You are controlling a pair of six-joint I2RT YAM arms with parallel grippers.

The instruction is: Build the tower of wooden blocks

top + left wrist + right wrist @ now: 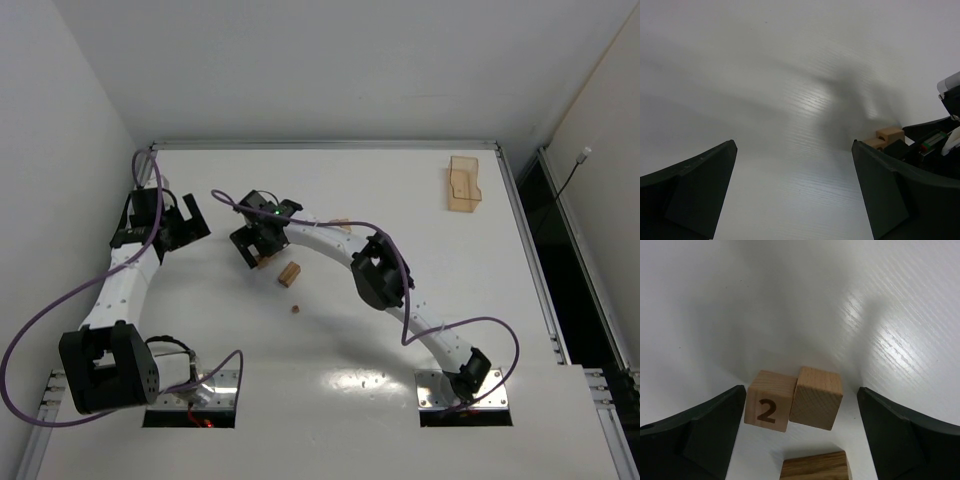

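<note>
Lowered right gripper (252, 255), jaws apart, around two touching wood blocks (767, 401), darker block (814, 466) at their six o'clock; nothing stacked yet. Next: close on both, lift, stack. Left gripper (188, 220) apart, nine o'clock.

Light-tan wood blocks (816, 397), one bearing a dark-brown 2, sit on a white table (790, 300).
</note>
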